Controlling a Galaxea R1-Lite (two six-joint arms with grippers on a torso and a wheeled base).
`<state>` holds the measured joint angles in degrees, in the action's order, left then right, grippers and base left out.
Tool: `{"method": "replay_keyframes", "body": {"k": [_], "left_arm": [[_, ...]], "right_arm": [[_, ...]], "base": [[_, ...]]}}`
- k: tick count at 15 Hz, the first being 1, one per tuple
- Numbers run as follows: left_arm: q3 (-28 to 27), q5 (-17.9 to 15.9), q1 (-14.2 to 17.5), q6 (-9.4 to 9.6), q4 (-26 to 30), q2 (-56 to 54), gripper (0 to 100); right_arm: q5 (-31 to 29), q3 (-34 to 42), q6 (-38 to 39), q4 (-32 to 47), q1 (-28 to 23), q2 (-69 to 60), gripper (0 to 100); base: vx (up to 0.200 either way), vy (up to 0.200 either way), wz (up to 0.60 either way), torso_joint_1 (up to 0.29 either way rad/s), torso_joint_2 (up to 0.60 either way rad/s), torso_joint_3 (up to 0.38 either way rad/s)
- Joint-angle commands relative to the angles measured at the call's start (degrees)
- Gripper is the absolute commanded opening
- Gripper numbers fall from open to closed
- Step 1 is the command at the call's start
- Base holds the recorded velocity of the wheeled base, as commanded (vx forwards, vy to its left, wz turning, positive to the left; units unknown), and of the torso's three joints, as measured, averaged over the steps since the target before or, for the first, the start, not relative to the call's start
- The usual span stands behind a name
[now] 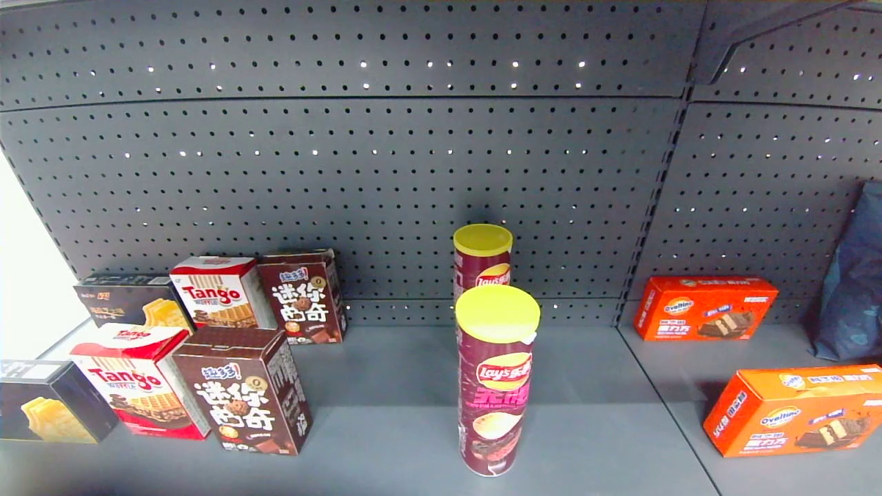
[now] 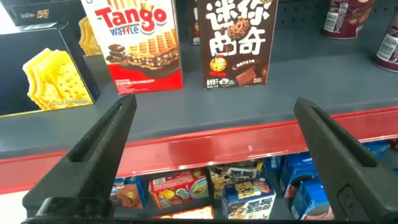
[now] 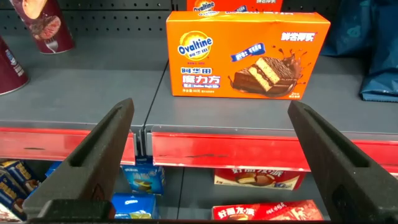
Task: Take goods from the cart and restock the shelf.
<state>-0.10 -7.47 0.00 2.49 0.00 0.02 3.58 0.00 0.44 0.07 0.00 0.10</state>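
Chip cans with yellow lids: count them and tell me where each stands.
2. The front chip can stands upright in the middle of the shelf. The rear chip can stands directly behind it, near the pegboard. A third could be hidden behind them.

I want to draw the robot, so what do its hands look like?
Both look alike. The left hand and the right hand each have two long fingers that are dark grey to black, with a dull, matte surface. They are shaped like wedges, wide at the base and tapering to a blunt tip. A shallow groove runs along each finger's inner side.
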Motion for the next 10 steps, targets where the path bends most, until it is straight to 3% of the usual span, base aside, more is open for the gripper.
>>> {"method": "replay_keyframes", "body": {"k": [1,2,4,8,10], "left_arm": [[0.01,0.0,0.0,-0.03,0.0,-0.02,100],[0.01,-0.09,0.0,0.33,0.0,-0.02,100],[0.01,0.0,0.0,0.33,0.0,-0.02,100],[0.1,0.0,0.0,0.06,0.0,-0.02,100],[0.01,0.18,0.0,-0.11,0.0,-0.02,100]], "right_arm": [[0.02,0.0,0.0,0.01,0.0,-0.1,100],[0.02,0.0,0.0,0.01,0.0,-0.1,100],[0.02,0.0,0.0,0.01,0.0,-0.1,100],[0.02,0.0,0.0,0.01,0.0,-0.1,100],[0.02,0.0,0.0,0.01,0.0,-0.1,100]], "base": [[0.0,0.0,0.0,0.0,0.0,0.0],[0.0,0.0,0.0,0.0,0.0,0.0],[-0.2,0.0,0.0,0.0,0.0,0.002],[0.0,0.0,0.0,0.0,0.0,0.0],[0.0,-0.2,0.0,0.01,0.01,0.002]]}}
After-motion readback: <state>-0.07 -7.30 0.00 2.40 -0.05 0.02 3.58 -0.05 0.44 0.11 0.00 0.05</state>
